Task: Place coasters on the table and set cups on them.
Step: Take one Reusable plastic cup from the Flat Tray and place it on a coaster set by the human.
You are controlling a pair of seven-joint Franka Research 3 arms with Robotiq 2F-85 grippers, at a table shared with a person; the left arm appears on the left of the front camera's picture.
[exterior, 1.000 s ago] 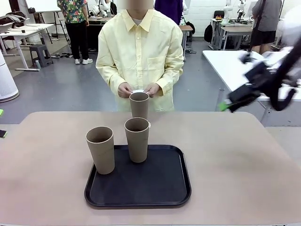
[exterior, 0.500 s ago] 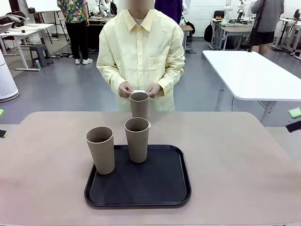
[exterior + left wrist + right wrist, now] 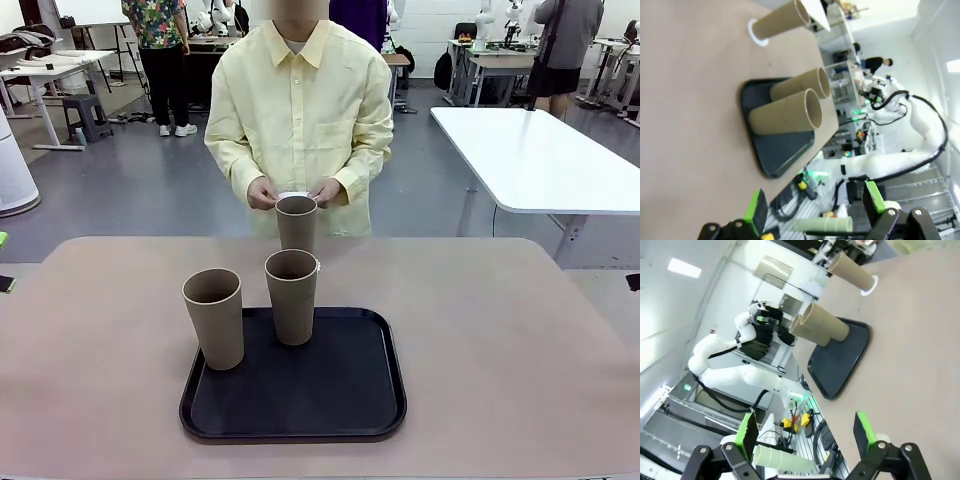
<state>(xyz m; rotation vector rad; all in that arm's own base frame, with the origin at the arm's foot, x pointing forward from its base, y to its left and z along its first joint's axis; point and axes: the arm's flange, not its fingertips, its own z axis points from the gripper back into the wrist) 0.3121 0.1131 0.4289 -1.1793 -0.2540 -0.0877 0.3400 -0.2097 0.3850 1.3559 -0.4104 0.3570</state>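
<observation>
My left gripper (image 3: 814, 192) and my right gripper (image 3: 805, 416) are both open and hold nothing, each well apart from the cups. On the desk (image 3: 500, 340), the far cup (image 3: 296, 222) stands upright on a coaster (image 3: 756, 36), beyond the black tray (image 3: 300, 405). The left cup (image 3: 214, 318) and the middle cup (image 3: 291, 296) stand upright on the tray, the left one by its left rim. Behind the far cup's rim, the person's hands (image 3: 263, 192) pinch a thin white paper (image 3: 293, 194).
</observation>
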